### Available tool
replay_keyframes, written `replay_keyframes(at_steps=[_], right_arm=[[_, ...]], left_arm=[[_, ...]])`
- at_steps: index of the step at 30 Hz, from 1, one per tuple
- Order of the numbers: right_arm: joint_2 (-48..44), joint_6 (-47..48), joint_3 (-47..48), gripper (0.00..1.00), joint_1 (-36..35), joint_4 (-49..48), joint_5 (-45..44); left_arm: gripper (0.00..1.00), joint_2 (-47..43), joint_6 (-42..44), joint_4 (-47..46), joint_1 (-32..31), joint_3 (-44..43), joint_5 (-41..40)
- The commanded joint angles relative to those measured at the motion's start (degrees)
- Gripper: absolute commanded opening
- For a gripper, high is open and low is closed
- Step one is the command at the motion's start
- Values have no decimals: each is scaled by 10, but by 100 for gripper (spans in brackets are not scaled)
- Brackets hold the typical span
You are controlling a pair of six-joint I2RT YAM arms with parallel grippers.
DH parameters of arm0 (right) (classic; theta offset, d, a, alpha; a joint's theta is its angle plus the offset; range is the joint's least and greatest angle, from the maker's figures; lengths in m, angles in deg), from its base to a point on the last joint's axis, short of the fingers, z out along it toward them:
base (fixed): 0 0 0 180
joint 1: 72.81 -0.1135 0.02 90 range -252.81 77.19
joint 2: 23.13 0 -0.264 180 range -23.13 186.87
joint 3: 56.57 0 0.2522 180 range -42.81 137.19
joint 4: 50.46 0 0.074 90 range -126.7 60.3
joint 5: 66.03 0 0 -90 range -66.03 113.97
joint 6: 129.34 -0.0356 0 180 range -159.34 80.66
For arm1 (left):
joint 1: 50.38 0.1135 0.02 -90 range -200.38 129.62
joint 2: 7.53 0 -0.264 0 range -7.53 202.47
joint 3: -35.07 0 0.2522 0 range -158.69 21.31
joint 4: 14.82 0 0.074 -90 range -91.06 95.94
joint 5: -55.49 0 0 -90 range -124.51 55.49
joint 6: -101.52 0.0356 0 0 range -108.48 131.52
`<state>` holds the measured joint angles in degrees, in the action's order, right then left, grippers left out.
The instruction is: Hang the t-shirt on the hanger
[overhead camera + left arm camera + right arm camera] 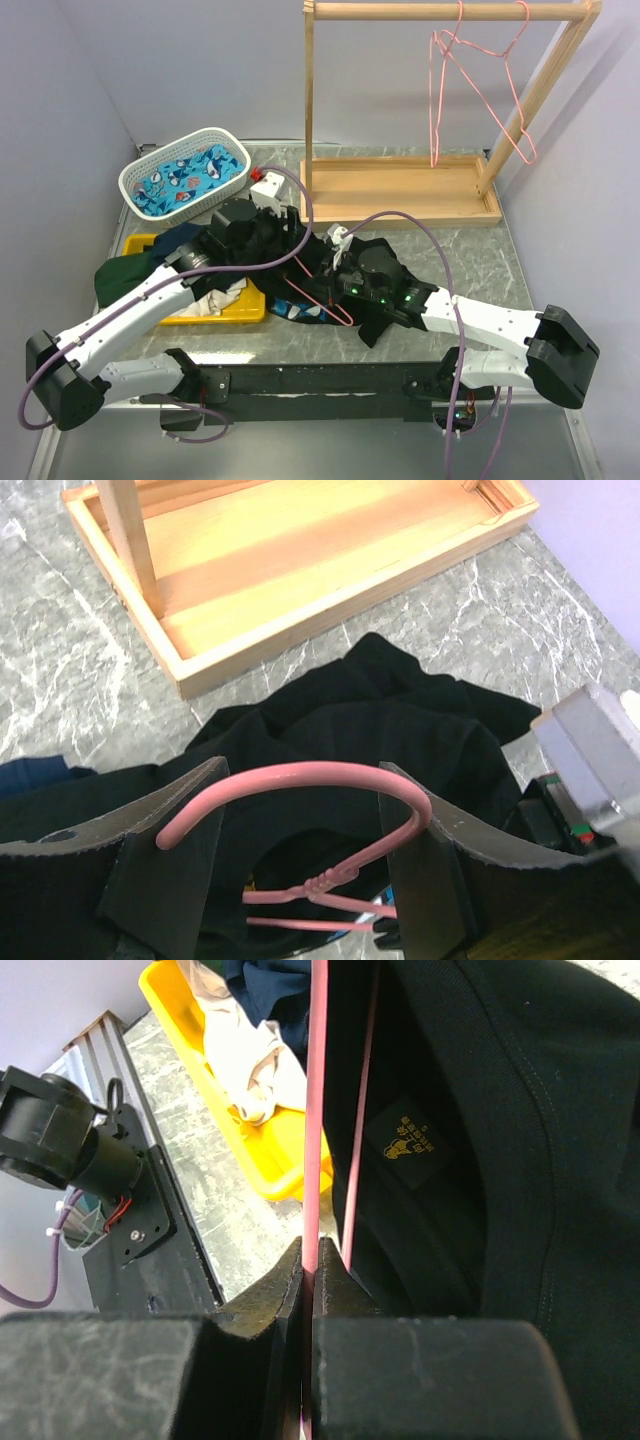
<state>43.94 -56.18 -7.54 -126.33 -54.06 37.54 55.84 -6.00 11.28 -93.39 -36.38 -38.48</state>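
The black t-shirt (372,330) lies crumpled on the table between my two arms, and its neck label (410,1145) shows in the right wrist view. A pink wire hanger (318,300) lies partly inside it. My right gripper (310,1255) is shut on one straight wire of the hanger (316,1110), close to the shirt (500,1160). My left gripper (303,780) is open. The hanger's hook (300,777) arches across the gap from one finger to the other above the shirt (400,720). In the top view both grippers (290,240) (338,288) sit over the shirt.
A wooden rack (400,190) at the back carries two more pink hangers (480,90); its base (300,570) lies just past the shirt. A yellow tray (225,310) on the left holds white, navy and dark green cloth. A white basket (185,172) stands at the back left.
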Motion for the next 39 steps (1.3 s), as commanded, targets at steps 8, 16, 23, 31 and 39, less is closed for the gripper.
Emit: replay_keyframes(at_steps=[8,16,23,31,39], right_arm=[[35,7,34,0,-19,-67,-9],[17,1,28,0,-18,-51,-18],[-18,-13,37,32,-19,-5,-42],[-125,-64,71,74,-17,149,-153],[-232,-202,31,69,74,289,-172]], left_arm=[[52,48,26,-55,-14,-27,-21],[1,38,19,-57,-15,-23,-56],[1,10,13,-68,-17,5,-89],[1,-26,15,-79,-21,30,-147],[1,-65,27,-100,-23,57,-151]])
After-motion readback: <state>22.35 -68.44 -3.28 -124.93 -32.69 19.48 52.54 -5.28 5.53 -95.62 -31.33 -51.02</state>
